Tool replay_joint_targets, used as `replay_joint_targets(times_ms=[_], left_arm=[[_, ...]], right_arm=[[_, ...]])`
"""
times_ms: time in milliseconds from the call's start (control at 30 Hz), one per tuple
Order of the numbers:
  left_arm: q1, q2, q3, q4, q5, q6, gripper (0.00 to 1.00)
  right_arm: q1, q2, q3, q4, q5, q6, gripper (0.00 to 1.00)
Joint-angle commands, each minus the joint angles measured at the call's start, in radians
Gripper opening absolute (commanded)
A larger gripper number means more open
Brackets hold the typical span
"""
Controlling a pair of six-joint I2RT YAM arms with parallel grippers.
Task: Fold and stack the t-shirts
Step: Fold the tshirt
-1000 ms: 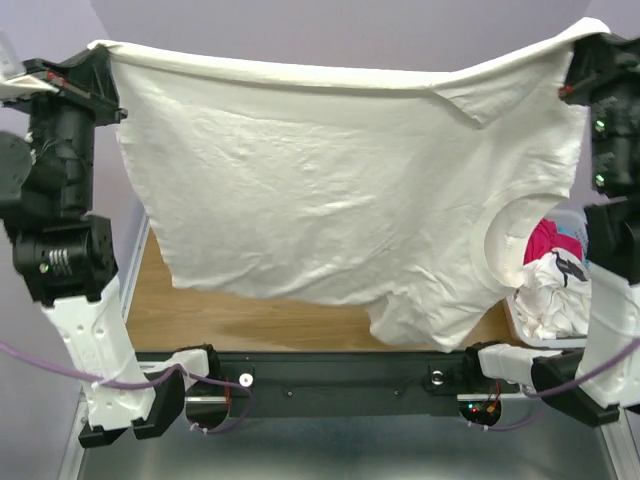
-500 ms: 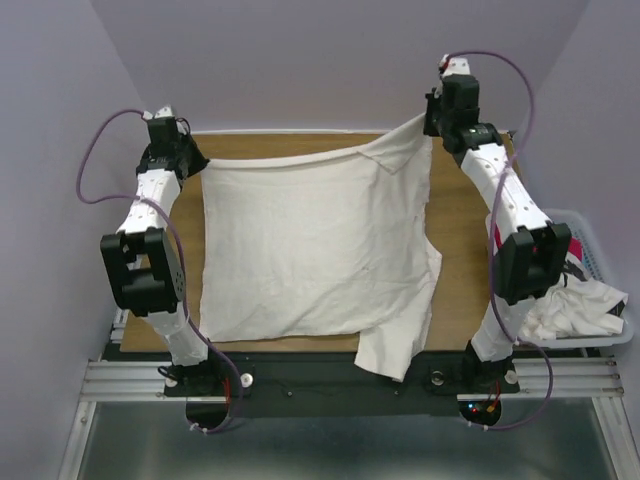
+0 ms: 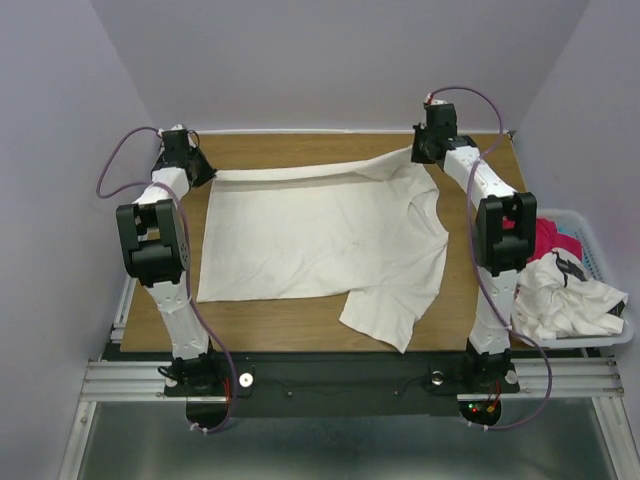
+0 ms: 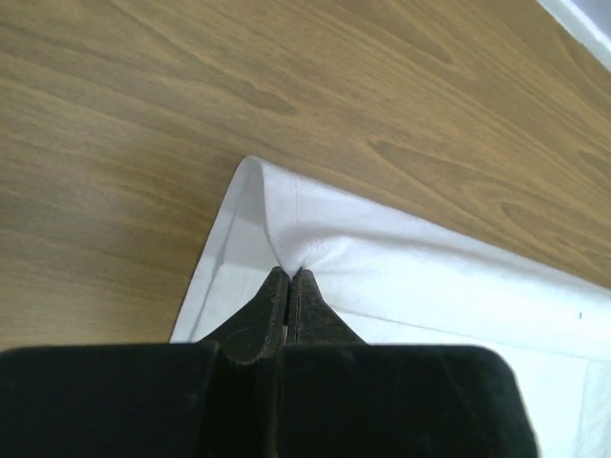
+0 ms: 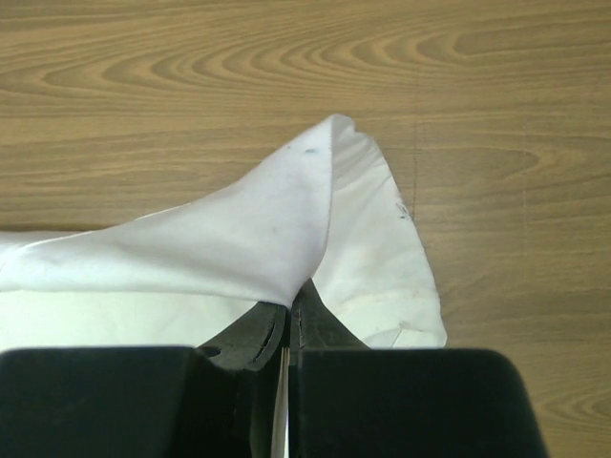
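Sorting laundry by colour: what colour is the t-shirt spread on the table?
The t-shirt is plain off-white; top external view.

Spread on table: shirt; far-left corner in left gripper, far-right corner in right gripper; basket right of table, other shirts inside

The left arm and right arm pair white shells with black joint housings, trailing purple cables to a black base rail. Small indicator lights glow below it. The left gripper and right gripper are matte black.
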Motion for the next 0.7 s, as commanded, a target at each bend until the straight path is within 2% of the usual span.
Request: replay_joint_targets(times_ms=[0, 200, 533, 667], left_arm=[[0.010, -0.012, 0.072, 0.058, 0.031, -0.010, 0.00], [0.011, -0.041, 0.079, 0.041, 0.074, -0.033, 0.00], [0.011, -0.196, -0.047, 0.038, 0.088, -0.062, 0.00], [0.016, -0.248, -0.086, 0.030, 0.091, -0.069, 0.00]], right_arm=[[-0.034, -0.007, 0.068, 0.054, -0.067, 0.051, 0.01], [-0.040, -0.052, 0.045, 0.041, -0.162, 0.113, 0.01], [-0.043, -0.181, -0.065, -0.007, -0.312, 0.287, 0.01], [-0.045, -0.234, -0.108, -0.030, -0.328, 0.330, 0.01]])
